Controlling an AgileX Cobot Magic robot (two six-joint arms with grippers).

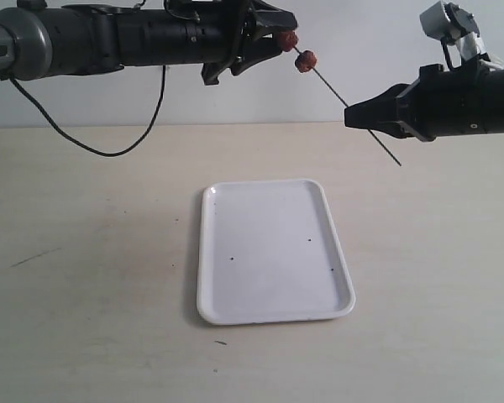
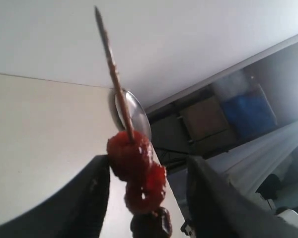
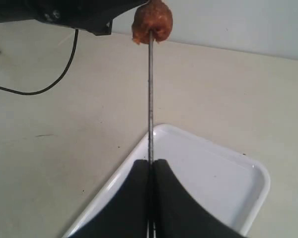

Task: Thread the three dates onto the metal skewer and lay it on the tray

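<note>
Evidently light, stiff and slick: grip the metal skewer (image 1: 332, 88) on its bare shank, as clamped by the right end effector (image 1: 353, 116) aloft, well clear of the tray (image 1: 269, 285), sparing the three soft dates (image 2: 139, 183) near its tip inside the parted left end effector (image 1: 281, 38).

tray (image 1: 269, 281): open to approach from every side | metal skewer (image 1: 332, 88): slanted high above

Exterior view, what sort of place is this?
Probably a robotics test bench: a plain beige tabletop, a trailing black cable, a blank white wall and one white tray.
</note>
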